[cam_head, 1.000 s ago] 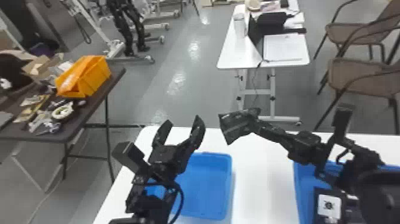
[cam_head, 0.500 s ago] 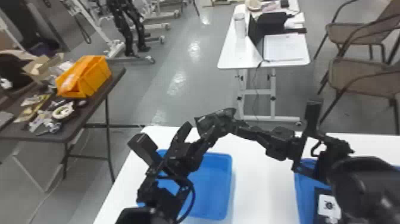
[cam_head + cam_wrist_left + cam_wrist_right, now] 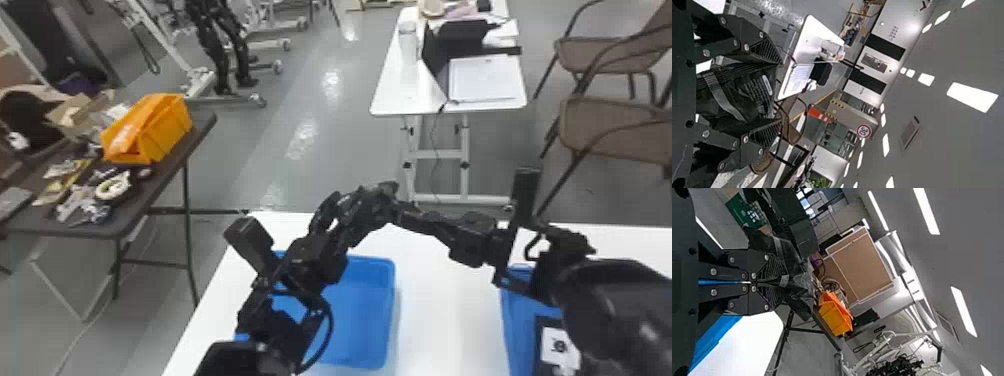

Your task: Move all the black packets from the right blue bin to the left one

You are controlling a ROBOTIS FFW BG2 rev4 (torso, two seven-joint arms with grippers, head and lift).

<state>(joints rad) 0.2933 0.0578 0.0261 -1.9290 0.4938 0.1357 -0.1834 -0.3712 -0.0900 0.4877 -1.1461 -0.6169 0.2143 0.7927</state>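
you have the white table (image 3: 450,310) in front of you; on it sit the left blue bin (image 3: 370,315) and, well apart, the right blue bin (image 3: 515,305); in the head view your grippers meet past the left bin's far rim; the left gripper (image 3: 345,220) stands wide, its fingers either side of a black packet (image 3: 750,88); the right gripper (image 3: 400,212) is pinched closed on that packet's crinkled edge; another black packet (image 3: 560,347), white-labelled, lies in the right bin.
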